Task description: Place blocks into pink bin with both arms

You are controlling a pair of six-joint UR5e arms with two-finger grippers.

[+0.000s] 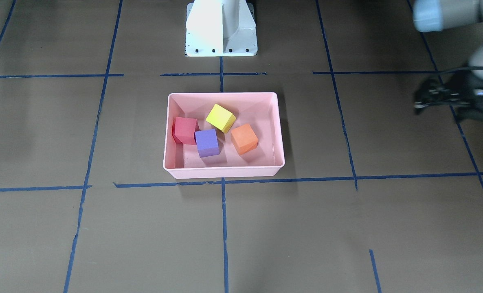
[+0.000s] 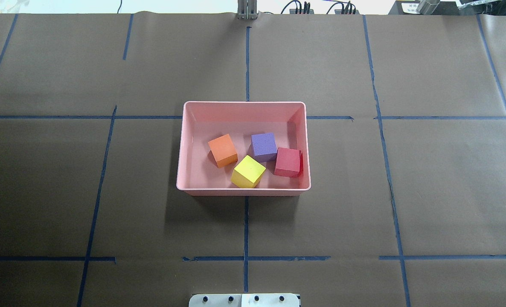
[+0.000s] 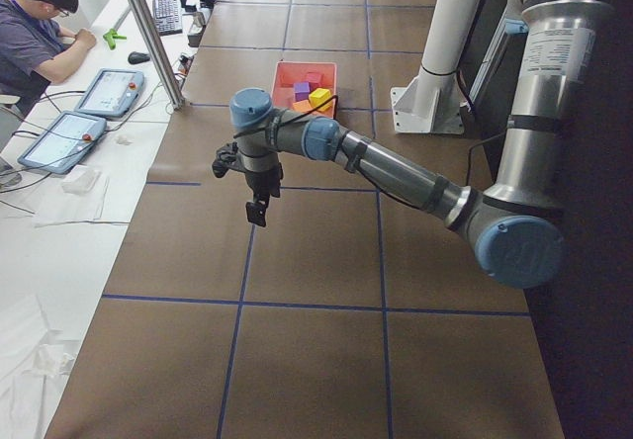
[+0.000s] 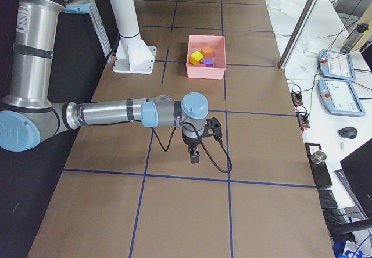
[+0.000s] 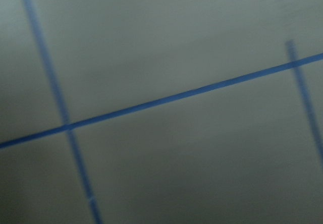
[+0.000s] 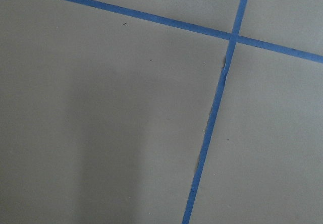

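Four foam blocks all lie inside the pink bin (image 2: 244, 103), which sits mid-table just in front of the robot's white pedestal (image 1: 221, 28). The red block (image 2: 288, 162) is close against the bin wall on the robot's right. The purple block (image 2: 264, 146) is at its corner, touching or very nearly so. The yellow block (image 2: 248, 171) sits turned at an angle near the wall closest to the robot, just beside the purple one, and looks slightly tilted. The orange block (image 2: 222, 150) is on the robot's left of the group, just beside the yellow one.

Both arms are well apart from the bin, out toward opposite ends of the table (image 2: 364, 192), which is covered in brown paper crossed by blue tape (image 2: 246, 64). The left arm (image 3: 396, 167) stretches low over the paper with the left gripper (image 3: 256, 212) pointing down, above the surface. It shows only as a dark blur from the front, but its fingers are parted wide. The right arm (image 4: 110, 113) mirrors it, with the right gripper (image 4: 195, 155) hanging over a tape line. It shows only from the side, so its opening cannot be judged. Neither gripper visibly carries anything. Both wrist cameras show only paper and tape (the left one blurred). A man (image 3: 40, 24) sits at a side bench.
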